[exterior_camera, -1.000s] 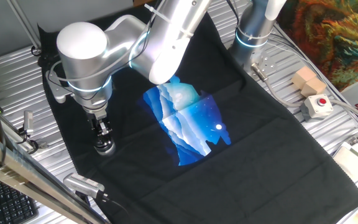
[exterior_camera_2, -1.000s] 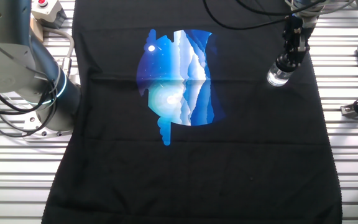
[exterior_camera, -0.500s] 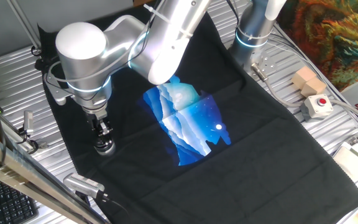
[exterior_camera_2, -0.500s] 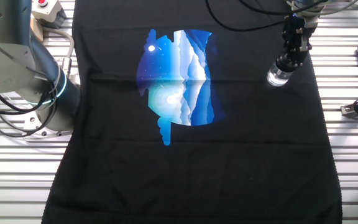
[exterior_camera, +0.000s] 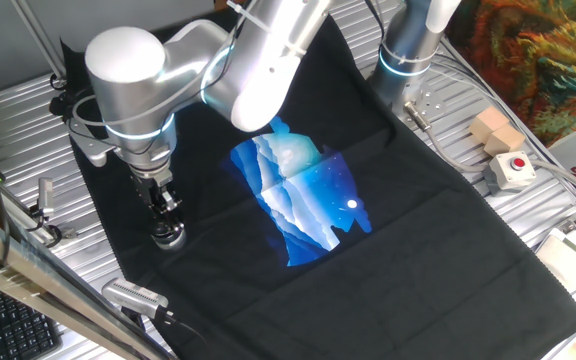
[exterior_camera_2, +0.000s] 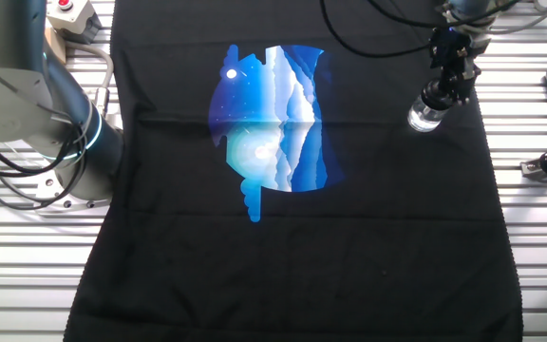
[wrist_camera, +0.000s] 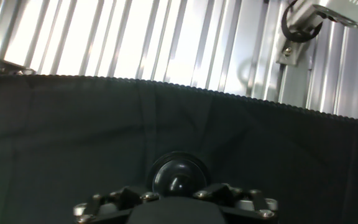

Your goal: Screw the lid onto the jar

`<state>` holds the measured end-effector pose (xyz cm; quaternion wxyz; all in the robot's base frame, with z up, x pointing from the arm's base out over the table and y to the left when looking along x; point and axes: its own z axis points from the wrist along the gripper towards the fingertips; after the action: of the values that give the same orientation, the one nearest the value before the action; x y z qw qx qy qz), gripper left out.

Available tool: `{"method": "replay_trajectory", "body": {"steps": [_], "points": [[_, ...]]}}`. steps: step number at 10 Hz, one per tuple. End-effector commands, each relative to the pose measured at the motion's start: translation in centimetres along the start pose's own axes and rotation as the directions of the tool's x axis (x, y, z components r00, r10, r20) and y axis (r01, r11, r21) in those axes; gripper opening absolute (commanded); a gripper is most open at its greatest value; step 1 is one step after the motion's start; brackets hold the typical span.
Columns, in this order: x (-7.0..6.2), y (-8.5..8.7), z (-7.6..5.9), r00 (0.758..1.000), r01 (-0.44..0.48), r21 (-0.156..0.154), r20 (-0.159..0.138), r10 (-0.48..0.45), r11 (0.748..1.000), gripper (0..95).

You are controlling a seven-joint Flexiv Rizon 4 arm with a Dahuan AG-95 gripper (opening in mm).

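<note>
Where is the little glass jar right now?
The jar stands on the black cloth near its edge, directly under the gripper, well away from the blue picture. In the other fixed view it sits at upper right.

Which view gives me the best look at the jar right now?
The other fixed view: the jar stands out clear and silvery on the black cloth, just below the gripper. One fixed view shows the jar smaller, under the arm. The hand view shows only the dark round lid; the jar beneath is hidden.
</note>
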<state>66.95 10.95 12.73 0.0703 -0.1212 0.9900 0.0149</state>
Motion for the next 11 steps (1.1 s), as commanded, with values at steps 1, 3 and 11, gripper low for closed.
{"method": "replay_trajectory", "body": {"steps": [1,3,11], "points": [[-0.08,-0.05,0.14,1.000,-0.006,0.004,-0.003,0.006,1.000,95.0],[-0.06,-0.07,0.23,1.000,-0.009,0.004,-0.003,0.009,1.000,95.0],[-0.13,-0.07,0.64,0.999,-0.034,0.002,-0.042,0.034,0.999,95.0]]}}
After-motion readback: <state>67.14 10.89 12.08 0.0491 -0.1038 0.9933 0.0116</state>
